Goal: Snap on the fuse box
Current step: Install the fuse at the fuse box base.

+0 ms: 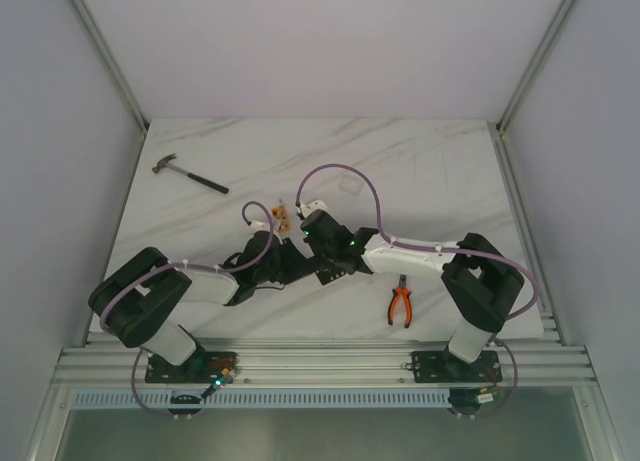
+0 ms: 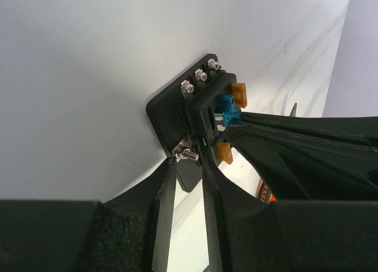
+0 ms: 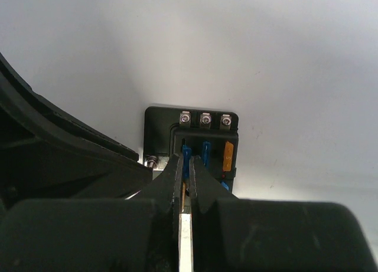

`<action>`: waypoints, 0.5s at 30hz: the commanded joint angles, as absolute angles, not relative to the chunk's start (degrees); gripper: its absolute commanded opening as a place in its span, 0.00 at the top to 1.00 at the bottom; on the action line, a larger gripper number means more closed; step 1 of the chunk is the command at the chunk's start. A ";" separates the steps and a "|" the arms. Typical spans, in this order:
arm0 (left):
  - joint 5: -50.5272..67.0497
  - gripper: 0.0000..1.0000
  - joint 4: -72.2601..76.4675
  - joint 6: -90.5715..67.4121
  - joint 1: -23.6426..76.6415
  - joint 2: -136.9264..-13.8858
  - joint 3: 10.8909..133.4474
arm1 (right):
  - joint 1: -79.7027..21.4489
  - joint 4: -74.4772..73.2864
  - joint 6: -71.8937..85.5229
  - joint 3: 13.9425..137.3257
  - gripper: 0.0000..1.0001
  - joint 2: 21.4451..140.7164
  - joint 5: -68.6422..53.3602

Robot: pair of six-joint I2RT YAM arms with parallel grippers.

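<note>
The fuse box (image 2: 171, 110) is a small black square box lying flat on the white table, with three screws along one edge and blue and orange fuses in its slots. My left gripper (image 2: 188, 164) has its jaws drawn in on the box's near edge, at a side screw stud. My right gripper (image 3: 189, 163) is shut on a blue fuse (image 3: 186, 153) standing in the fuse box (image 3: 158, 123). One of the right fingers (image 2: 283, 136) reaches in over the box. From above, both grippers (image 1: 300, 253) (image 1: 326, 266) meet at mid-table and hide the box.
A hammer (image 1: 190, 174) lies at the back left. Orange-handled pliers (image 1: 401, 304) lie at the front right near the right arm. A small orange block (image 1: 283, 218) sits just behind the left gripper. Grey walls close in the table (image 1: 450, 181) on both sides.
</note>
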State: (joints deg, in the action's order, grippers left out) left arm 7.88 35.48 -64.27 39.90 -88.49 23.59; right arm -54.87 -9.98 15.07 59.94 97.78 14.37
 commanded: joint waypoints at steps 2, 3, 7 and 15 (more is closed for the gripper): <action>8.22 0.67 35.91 -66.11 39.58 -90.46 25.39 | -55.54 -9.84 16.35 61.96 1.00 99.03 16.56; 8.36 0.67 35.93 -66.24 39.55 -90.83 25.46 | -55.51 -9.92 16.35 62.01 1.00 99.17 16.84; 8.97 0.68 36.15 -66.83 39.38 -91.97 25.66 | -55.63 -10.53 16.44 62.46 1.00 99.76 17.20; 9.25 0.72 35.99 -67.51 39.32 -92.90 25.69 | -55.96 -11.02 16.80 62.91 1.00 100.58 17.41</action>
